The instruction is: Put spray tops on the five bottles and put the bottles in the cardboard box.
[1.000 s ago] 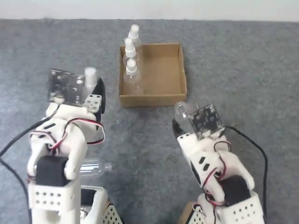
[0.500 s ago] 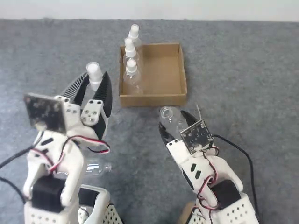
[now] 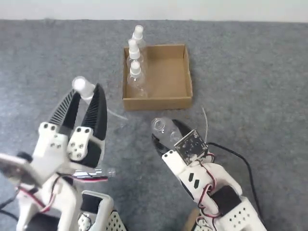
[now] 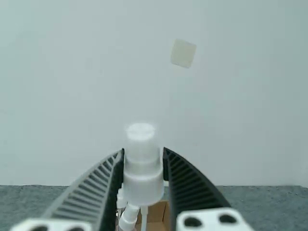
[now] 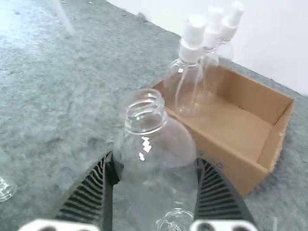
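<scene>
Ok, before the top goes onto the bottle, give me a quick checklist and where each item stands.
1. The spray top is clamped in the left gripper: ok.
2. The open bottle is clamped in the right gripper: ok.
3. The bottle's neck is uncapped and unobstructed: ok.
4. The top is lined up over the neck: not ok, they are well apart.
5. The cardboard box has free floor beside the three capped bottles: ok.
6. The tube under the top is straight: ok.
</scene>
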